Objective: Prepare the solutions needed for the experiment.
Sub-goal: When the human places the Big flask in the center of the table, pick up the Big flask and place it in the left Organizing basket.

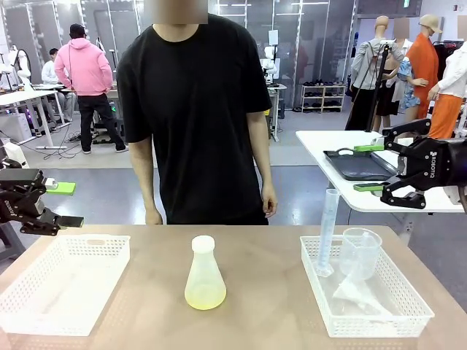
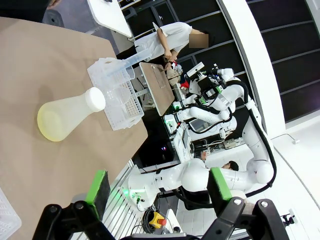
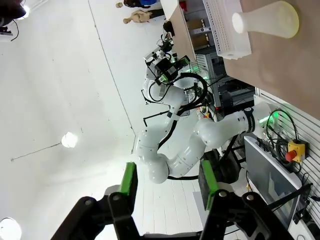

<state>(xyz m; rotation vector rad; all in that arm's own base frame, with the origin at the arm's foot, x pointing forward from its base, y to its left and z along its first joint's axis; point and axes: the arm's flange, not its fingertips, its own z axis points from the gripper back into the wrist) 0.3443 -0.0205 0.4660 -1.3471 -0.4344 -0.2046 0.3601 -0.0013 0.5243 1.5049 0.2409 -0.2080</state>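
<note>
Left pincer [image 1: 66,204]: well left of the flask [image 1: 205,281] and higher than its cap [image 1: 203,244], out past the table [image 1: 270,292] edge. Fingers spread wide apart, gripping nothing. My left wrist view shows both green pads [image 2: 97,187] far apart, w/ the flask up ahead & off toward one side.

Right pincer [image 1: 368,168]: well right of the flask, also higher than it, pointing back toward the flask's side. Jaws apart w/ open air between them. In my right wrist view the flask sits far off in the top corner.

The solution [image 1: 205,295]: shallow pale yellow-green layer in the flask's bottom. Flask is upright, translucent, white cap on, standing on bare tabletop approx. mid-table.

Left of the flask, apart from it: white mesh basket [image 1: 62,281]. Right of the flask, about as far off: 2nd white basket [image 1: 408,321]. In that one, on the side nearest the flask, a tall clear cylinder [image 1: 327,230] stands a bit tilted. A clear beaker [image 1: 360,251] is just beside it, on the side away from the flask. A clear piece [image 1: 357,292] lies flat nearer me than the beaker, maybe a funnel, can't tell.

Behind the flask, at the table's far side: person [image 1: 193,109] in a black tee, arms hanging down, hands off the table.
</note>
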